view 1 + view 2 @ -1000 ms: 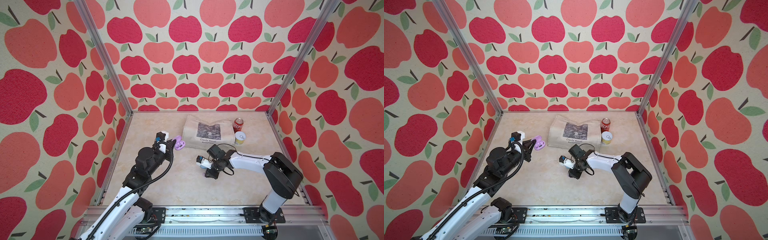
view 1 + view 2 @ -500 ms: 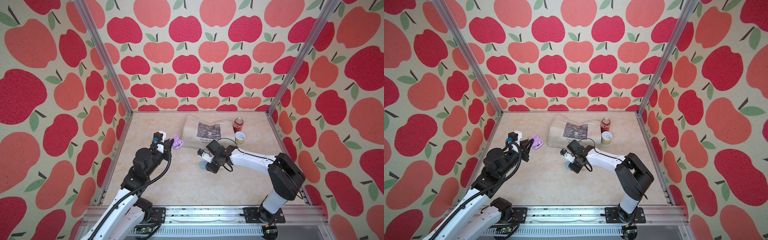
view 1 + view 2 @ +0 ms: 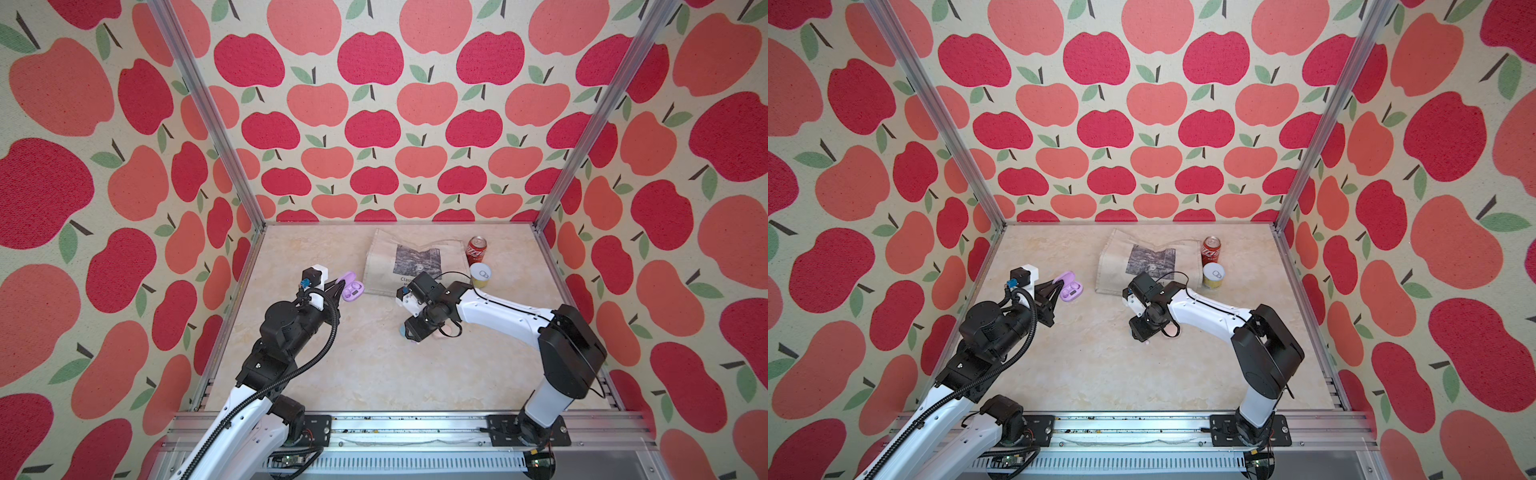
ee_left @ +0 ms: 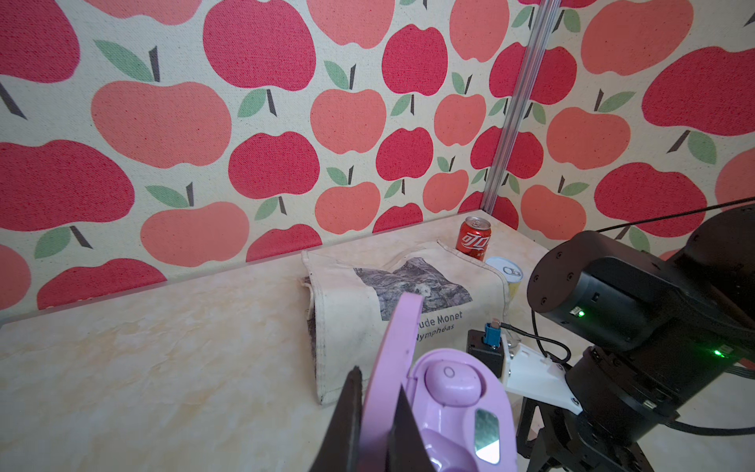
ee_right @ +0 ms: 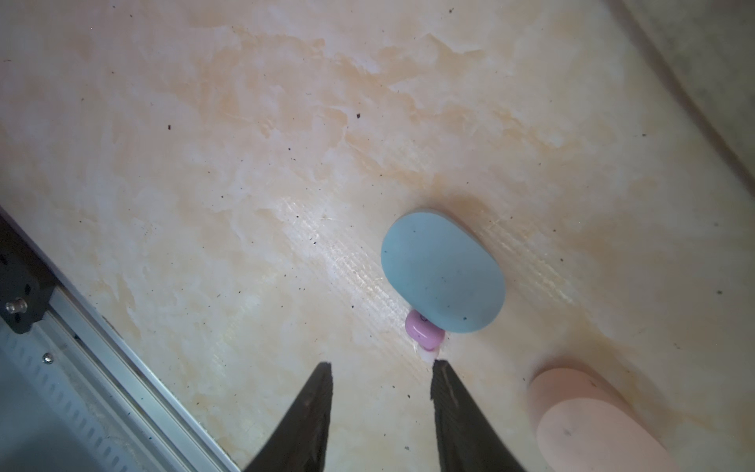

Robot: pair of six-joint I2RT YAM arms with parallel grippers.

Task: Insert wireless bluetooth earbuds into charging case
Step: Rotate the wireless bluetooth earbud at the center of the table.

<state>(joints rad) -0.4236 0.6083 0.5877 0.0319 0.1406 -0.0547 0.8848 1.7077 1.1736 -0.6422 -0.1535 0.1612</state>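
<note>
Seated bud (image 4: 449, 384) done, loose bud (image 5: 424, 336) left.
My left gripper (image 4: 378, 382) clamps the lid of the lilac case (image 4: 461, 412); my right gripper (image 5: 382, 363) hangs open, empty, near the loose bud against the blue case (image 5: 443, 271).

We see two arms, the left arm (image 3: 286, 326) and the right arm (image 3: 498, 309). Both are made of smooth white tubes joined by fat black round and boxy parts, and each stands on a black plate (image 3: 503, 428) fixed to a silver rail (image 3: 415, 428). We see a thick, bumpy black hose (image 3: 332, 332) along the left one, a thin black wire (image 3: 451, 273) on the right one, and a white block (image 3: 319, 275) with a blue plug (image 3: 305, 284) by the left wrist. Up close we spot tiny round screws (image 4: 542, 301), small green lights (image 4: 580, 313) and dark pointed fingers (image 5: 310, 421).
</note>
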